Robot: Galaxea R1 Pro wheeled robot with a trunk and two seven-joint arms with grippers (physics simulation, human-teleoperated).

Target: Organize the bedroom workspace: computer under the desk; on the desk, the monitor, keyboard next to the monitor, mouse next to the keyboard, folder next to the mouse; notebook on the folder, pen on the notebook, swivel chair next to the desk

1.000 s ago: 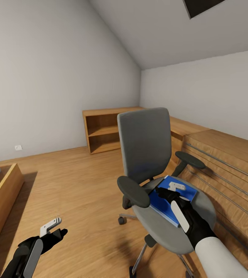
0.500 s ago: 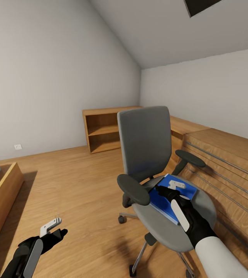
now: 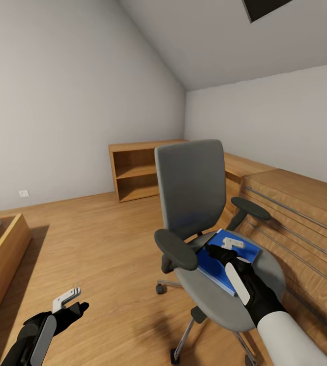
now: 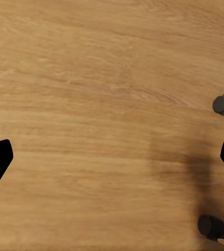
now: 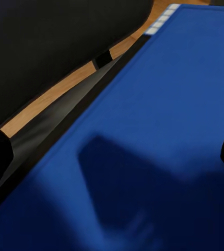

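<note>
Folder [image 3: 219, 262] flat on swivel chair [image 3: 194, 203] seat, toward 5 o'clock in head view. Right tool [image 3: 228, 252] spread wide above blue cover, nothing clamped. Judgement: shift toward folder's near edge, pinch cover squarely, lift level; chair may roll. Left tool [image 3: 69, 300] apart, idle over floor [image 4: 91, 94].

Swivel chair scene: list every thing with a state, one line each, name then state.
swivel chair: upright on the wood floor, folder on its seat.
folder: lying flat on the seat, not lifted.
right gripper: jaws open, right over the folder.
left gripper: jaws open, empty, above the floor.
wooden shelf: open-fronted, shelves bare.
</note>
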